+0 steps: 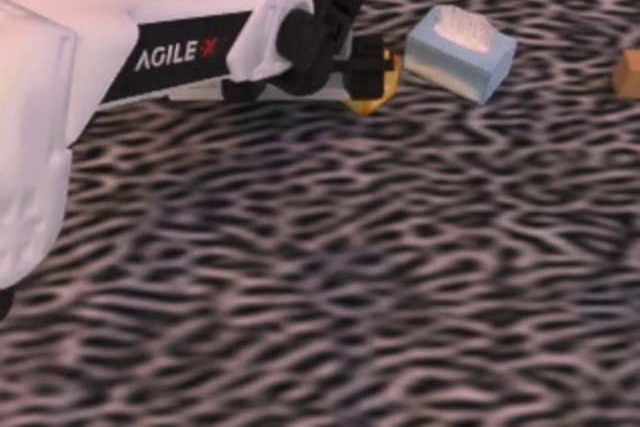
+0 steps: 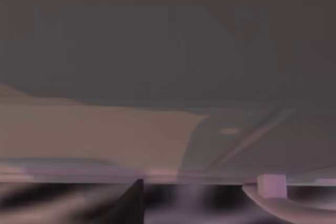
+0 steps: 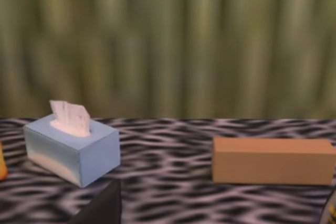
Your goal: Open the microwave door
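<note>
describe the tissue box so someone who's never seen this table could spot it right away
Start at the left arm reaching across the patterned table's far edge. Just right of its gripper sits the tissue box. It is pale blue with a white tissue poking from its top, unlike the plain brown box farther right.

Table [image 1: 350,277] black-white wavy pattern; tissue box [image 1: 460,52] pale blue; box [image 3: 273,160] tan; curtain [image 3: 168,40] olive green.
</note>
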Robot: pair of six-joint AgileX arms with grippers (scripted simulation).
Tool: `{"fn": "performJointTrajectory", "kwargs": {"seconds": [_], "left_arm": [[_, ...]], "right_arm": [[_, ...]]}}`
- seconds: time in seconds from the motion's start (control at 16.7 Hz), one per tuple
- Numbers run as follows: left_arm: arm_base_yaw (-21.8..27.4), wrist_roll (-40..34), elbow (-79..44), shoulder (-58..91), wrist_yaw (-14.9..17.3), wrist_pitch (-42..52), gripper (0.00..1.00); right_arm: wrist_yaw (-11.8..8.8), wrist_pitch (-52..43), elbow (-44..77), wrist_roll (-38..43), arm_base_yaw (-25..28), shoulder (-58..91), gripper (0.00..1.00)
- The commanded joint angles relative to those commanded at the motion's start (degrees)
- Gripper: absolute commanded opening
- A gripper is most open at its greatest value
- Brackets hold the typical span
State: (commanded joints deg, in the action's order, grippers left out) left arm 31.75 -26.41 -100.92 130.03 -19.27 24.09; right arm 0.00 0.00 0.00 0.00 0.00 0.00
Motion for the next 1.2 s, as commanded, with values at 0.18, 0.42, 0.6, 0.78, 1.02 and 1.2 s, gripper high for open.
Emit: {"fn": "performJointTrajectory", "kwargs": {"seconds": [0.18, 0.42, 0.6, 0.78, 1.02, 1.2], "left_arm": [[0.00, 0.00, 0.00, 0.00, 0.00, 0.00, 0.47], [0.00, 0.00, 0.00, 0.00, 0.00, 0.00, 0.17], [0.00, 0.00, 0.00, 0.00, 0.00, 0.00, 0.00], [0.00, 0.00, 0.00, 0.00, 0.00, 0.00, 0.00], [0.00, 0.00, 0.00, 0.00, 0.00, 0.00, 0.00], [2.02, -0.33, 3.85, -1.99, 0.55, 0.11, 0.00]], "right_arm": [[0.00, 0.00, 0.00, 0.00, 0.00, 0.00, 1.00], [0.00, 0.00, 0.00, 0.00, 0.00, 0.00, 1.00], [0.00, 0.00, 0.00, 0.00, 0.00, 0.00, 1.00], [0.00, 0.00, 0.00, 0.00, 0.00, 0.00, 1.00], [0.00, 0.00, 0.00, 0.00, 0.00, 0.00, 1.00], [0.00, 0.00, 0.00, 0.00, 0.00, 0.00, 1.00]]}}
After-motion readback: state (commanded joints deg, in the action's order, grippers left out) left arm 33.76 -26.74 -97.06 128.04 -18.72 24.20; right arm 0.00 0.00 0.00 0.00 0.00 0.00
